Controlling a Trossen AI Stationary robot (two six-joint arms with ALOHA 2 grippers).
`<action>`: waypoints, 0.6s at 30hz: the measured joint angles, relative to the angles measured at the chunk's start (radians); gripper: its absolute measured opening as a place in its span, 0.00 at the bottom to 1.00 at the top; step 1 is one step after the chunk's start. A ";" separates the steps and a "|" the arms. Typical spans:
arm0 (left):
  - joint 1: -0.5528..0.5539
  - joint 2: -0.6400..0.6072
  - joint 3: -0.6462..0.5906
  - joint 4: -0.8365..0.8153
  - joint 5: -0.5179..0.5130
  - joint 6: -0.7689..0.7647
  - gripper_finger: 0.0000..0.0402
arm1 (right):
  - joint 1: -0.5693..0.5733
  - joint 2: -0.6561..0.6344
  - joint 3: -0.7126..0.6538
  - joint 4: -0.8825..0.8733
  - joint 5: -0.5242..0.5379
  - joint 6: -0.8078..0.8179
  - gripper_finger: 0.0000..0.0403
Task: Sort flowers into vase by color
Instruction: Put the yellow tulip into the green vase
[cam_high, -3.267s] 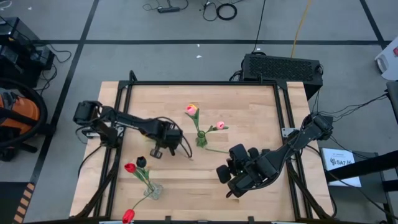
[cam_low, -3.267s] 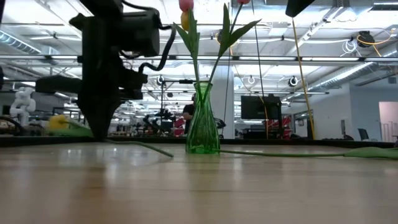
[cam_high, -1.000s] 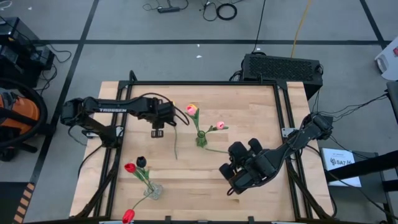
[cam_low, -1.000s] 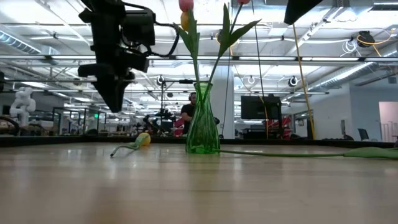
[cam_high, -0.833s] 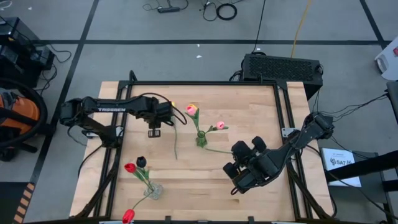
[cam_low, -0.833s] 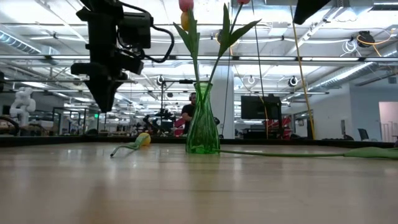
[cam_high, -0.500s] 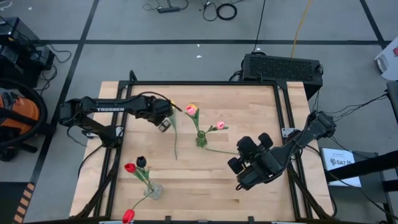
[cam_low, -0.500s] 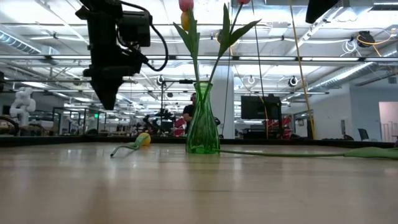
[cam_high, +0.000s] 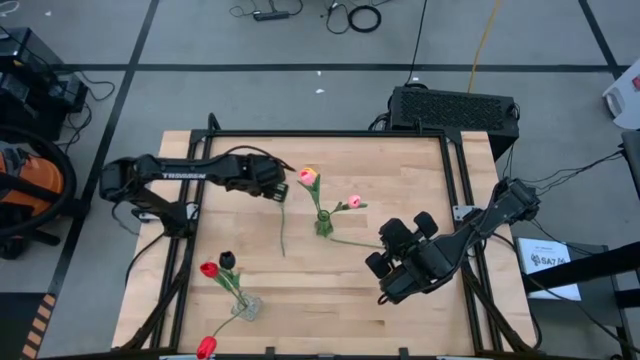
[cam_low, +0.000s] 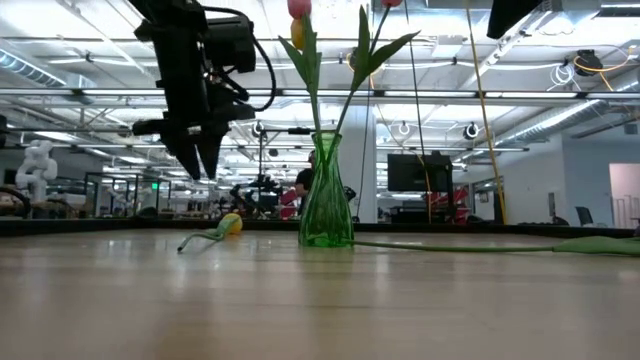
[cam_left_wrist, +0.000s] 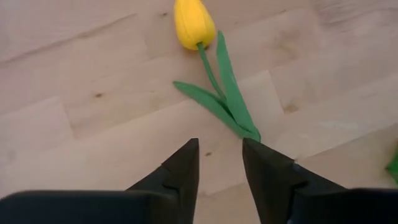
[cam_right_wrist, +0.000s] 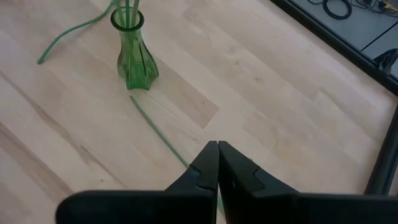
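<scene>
Two vases are counted on the desk (cam_high: 400, 160): a green vase (cam_high: 323, 224) and a clear vase (cam_high: 246, 306); three tulips are seen in the green vase, two pink and one (cam_high: 309, 176) yellow; three are counted at the clear vase, two red (cam_high: 208, 269) (cam_high: 206, 347) and one black (cam_high: 227, 260); one yellow tulip (cam_left_wrist: 194, 23) is seen lying loose; one further stem (cam_right_wrist: 159, 135) is seen lying loose, its head hidden; two arms are counted, each with one tool.
</scene>
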 joint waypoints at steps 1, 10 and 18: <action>0.000 0.012 0.000 0.010 0.000 -0.001 0.34 | 0.000 0.000 0.000 0.000 0.000 0.000 0.00; 0.000 0.135 0.000 0.043 0.096 -0.255 0.49 | 0.001 0.000 0.000 0.000 -0.003 0.000 0.00; -0.003 0.232 0.000 0.160 0.156 -0.255 0.49 | 0.002 0.000 0.000 0.000 -0.004 -0.020 0.00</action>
